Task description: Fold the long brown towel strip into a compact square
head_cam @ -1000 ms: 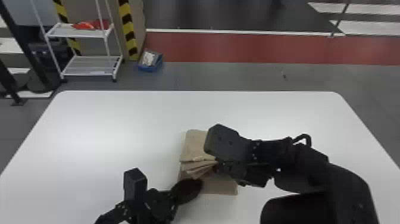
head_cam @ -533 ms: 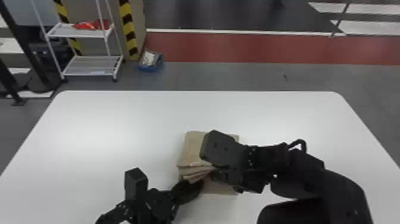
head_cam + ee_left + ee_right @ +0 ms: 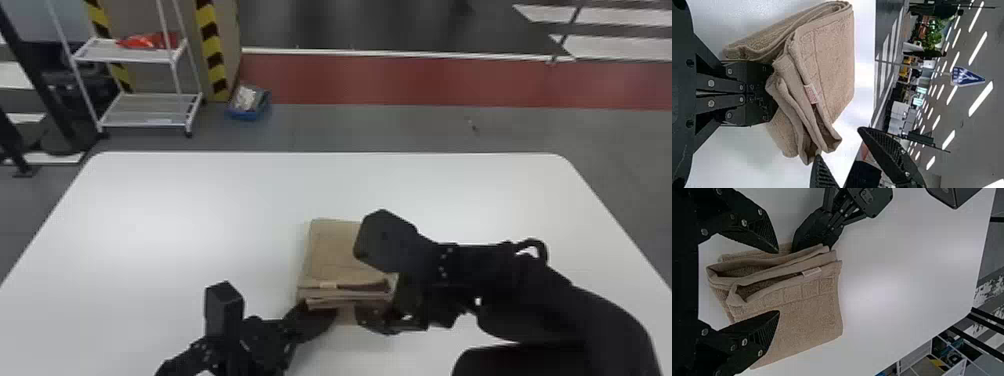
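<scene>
The brown towel lies folded in layers on the white table, its folded edges and small label facing the robot. At its near left corner is my left gripper; in the left wrist view, that gripper is shut on the layered edge of the towel. My right gripper is at the towel's near right side. In the right wrist view the right gripper stands open, one finger on each side of the layered edges of the towel, with no cloth pinched.
The white table extends around the towel on all sides. Beyond its far edge are a white shelf rack and a blue bin on the floor.
My right gripper has shifted slightly to the right, uncovering more of the towel's top. The left arm has barely moved.
</scene>
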Robot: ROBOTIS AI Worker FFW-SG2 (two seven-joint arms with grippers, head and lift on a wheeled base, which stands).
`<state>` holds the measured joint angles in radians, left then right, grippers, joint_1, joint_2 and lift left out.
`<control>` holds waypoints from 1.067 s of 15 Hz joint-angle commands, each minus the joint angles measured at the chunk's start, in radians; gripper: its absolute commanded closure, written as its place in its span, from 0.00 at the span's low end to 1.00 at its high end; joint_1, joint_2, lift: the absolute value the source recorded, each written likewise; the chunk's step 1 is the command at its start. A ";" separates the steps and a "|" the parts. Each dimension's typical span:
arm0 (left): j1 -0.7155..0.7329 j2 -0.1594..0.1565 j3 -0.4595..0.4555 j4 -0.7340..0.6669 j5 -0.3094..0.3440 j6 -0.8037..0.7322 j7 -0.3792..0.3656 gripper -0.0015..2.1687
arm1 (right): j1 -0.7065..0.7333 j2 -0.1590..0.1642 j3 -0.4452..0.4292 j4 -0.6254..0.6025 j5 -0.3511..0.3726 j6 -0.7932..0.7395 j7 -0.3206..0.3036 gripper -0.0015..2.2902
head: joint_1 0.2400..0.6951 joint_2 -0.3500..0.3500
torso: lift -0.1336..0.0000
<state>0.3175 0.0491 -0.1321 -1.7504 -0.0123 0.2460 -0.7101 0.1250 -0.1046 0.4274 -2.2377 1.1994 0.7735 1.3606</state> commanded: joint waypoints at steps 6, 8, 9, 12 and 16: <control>0.008 0.002 -0.004 -0.014 -0.011 0.002 -0.003 0.99 | -0.047 0.022 -0.156 0.064 -0.087 -0.044 0.006 0.72 | 1.00 0.37 | 0.07; 0.008 0.000 -0.004 -0.014 -0.012 0.002 -0.003 0.99 | -0.042 0.017 -0.160 0.090 -0.069 -0.065 0.006 0.74 | 1.00 0.35 | 0.07; 0.008 0.000 -0.004 -0.012 -0.012 0.002 -0.003 0.99 | -0.033 0.017 -0.154 0.095 -0.061 -0.081 0.006 0.74 | 1.00 0.34 | 0.07; 0.008 0.000 -0.008 -0.014 -0.015 0.002 -0.003 0.99 | -0.016 0.017 -0.130 0.096 -0.049 -0.090 0.006 0.74 | 1.00 0.33 | 0.07; 0.005 0.000 -0.008 -0.014 -0.015 0.002 -0.003 0.99 | -0.008 0.017 -0.119 0.101 -0.044 -0.096 0.006 0.74 | 1.00 0.35 | 0.07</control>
<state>0.3229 0.0491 -0.1396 -1.7637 -0.0276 0.2478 -0.7132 0.1124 -0.0871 0.3069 -2.1409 1.1532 0.6824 1.3606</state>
